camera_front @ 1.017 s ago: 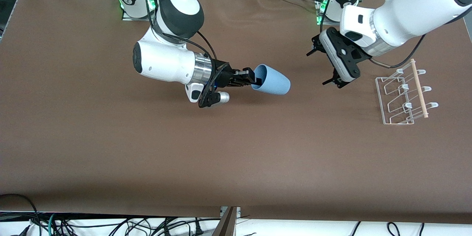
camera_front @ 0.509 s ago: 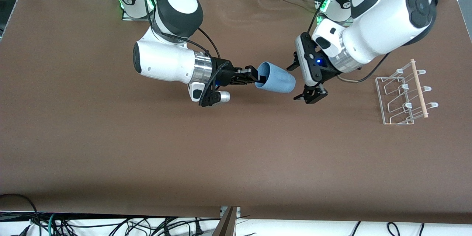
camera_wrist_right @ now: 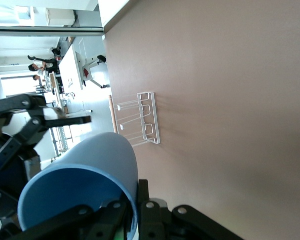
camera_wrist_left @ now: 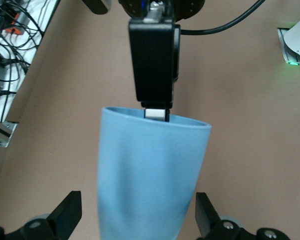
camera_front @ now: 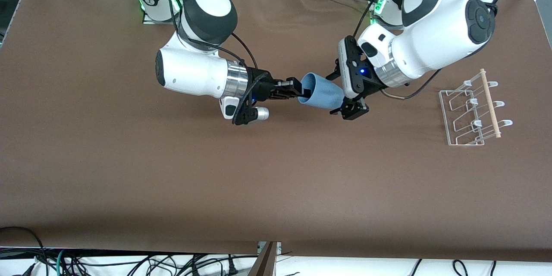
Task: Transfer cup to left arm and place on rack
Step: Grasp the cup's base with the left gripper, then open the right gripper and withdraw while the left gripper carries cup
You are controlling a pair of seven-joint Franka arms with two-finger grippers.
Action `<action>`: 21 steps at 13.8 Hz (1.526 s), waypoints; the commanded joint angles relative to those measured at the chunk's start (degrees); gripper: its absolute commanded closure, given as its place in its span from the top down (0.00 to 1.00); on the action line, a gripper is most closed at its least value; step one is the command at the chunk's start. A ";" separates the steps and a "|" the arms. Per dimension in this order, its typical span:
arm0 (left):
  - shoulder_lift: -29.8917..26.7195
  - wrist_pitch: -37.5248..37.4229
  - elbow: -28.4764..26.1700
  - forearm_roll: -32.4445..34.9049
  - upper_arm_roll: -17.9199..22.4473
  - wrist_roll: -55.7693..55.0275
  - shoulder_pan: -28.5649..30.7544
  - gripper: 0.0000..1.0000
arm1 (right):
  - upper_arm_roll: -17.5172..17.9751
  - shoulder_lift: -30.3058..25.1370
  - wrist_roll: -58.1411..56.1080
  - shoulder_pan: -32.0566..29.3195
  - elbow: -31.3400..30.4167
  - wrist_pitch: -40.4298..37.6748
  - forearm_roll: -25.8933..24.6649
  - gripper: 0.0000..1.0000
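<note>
cup (camera_front: 321, 95) between open left claw (camera_front: 343, 95) fingers.

Light blue cup (camera_front: 322, 92) sideways above mid-table; white wire rack (camera_front: 471, 111) flat near left arm's end.

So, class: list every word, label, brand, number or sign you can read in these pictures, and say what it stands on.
None can be read for sure.
Left arm: dark lettering on the white casing near its base, too small to read.
Cup, rack, table: no text.
</note>
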 commanded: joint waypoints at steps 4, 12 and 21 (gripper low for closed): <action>0.91 -0.35 0.75 -1.60 -0.35 2.69 0.24 0.17 | 0.30 0.44 0.11 -0.12 1.54 -0.49 1.35 0.00; 0.82 -1.85 1.28 -1.51 -0.26 2.42 0.85 0.13 | 0.13 -0.08 -0.07 -1.78 1.54 -1.45 1.27 1.00; 0.29 -14.65 1.45 10.31 2.28 -4.07 1.82 0.13 | -3.03 -5.62 -0.69 -11.02 1.54 -16.39 -18.57 1.00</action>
